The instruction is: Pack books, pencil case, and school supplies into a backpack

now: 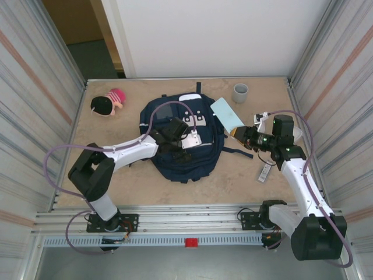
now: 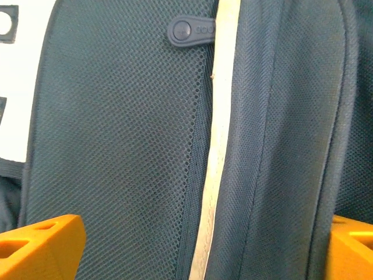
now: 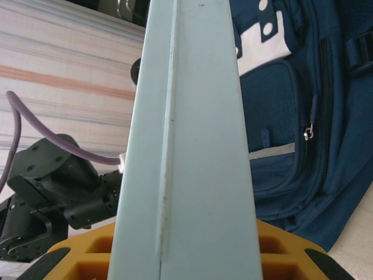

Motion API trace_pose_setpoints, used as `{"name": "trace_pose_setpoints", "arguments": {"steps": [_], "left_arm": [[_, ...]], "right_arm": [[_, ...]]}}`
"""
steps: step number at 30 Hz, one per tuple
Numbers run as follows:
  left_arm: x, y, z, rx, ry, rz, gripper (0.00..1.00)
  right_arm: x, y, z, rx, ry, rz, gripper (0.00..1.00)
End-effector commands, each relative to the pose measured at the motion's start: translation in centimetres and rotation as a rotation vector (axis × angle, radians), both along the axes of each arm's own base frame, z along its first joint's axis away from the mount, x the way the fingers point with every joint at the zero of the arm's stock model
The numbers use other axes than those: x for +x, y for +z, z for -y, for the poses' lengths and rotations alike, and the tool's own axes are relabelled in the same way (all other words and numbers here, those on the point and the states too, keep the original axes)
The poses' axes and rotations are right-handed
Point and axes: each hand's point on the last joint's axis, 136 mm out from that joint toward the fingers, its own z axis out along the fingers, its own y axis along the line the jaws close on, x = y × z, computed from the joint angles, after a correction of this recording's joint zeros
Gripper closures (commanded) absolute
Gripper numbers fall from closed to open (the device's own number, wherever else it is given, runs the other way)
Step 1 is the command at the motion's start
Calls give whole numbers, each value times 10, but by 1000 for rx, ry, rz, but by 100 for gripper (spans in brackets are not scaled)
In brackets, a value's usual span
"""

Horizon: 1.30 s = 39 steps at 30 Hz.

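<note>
Over backpack (image 1: pixel 201 164), left gripper (image 2: pixel 195 245) wide; right gripper (image 1: pixel 240 133) clamps pencil case (image 1: pixel 227 114) beside it.

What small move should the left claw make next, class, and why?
Probably lower and close on the zip pull: the left claw hangs open over the backpack, no opening shows, and the right claw holds the pencil case beside it, ready.

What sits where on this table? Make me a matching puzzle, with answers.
Things:
1 pencil case
2 grey cup
3 backpack
4 plush toy

Places:
A far-left corner of the table
B gripped by the right pincer
C beneath the open left pincer
D far edge, right of the backpack

Pairs: 1-B, 2-D, 3-C, 4-A
</note>
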Motion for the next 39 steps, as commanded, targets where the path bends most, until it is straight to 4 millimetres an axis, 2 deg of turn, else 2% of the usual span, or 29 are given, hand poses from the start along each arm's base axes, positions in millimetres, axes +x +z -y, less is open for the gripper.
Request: {"name": "trace_pose_setpoints", "arguments": {"steps": [1,3,4,8,10,14,16,26,29,32,34,39], "left_arm": [[17,-6,-13,88,43,39,19],[17,0,-12,68,67,37,43],[16,6,-11,46,80,38,51],[7,51,-1,-102,108,35,80],[6,78,2,-176,132,56,88],[11,128,4,-307,194,94,93],[15,145,3,-361,222,87,94],[40,191,-2,-452,329,104,100],[44,200,-1,-463,336,121,100],[46,203,3,-470,327,121,100],[46,205,4,-479,326,120,100],[47,209,7,-507,325,112,100]], "right_arm": [[1,12,-3,11,2,59,71],[0,11,-3,12,5,58,72],[0,10,-4,12,6,56,72],[-2,9,-3,14,4,57,73],[-2,10,-1,22,3,47,73],[-5,10,13,32,-43,8,74],[-11,9,20,39,-66,-18,74],[-75,-4,17,-33,-4,-170,73],[-93,-4,-1,-15,77,-206,73],[-103,-7,-26,-26,154,-208,73],[-99,-5,-46,-9,184,-175,73],[-73,-9,-97,49,202,-106,74]]}}
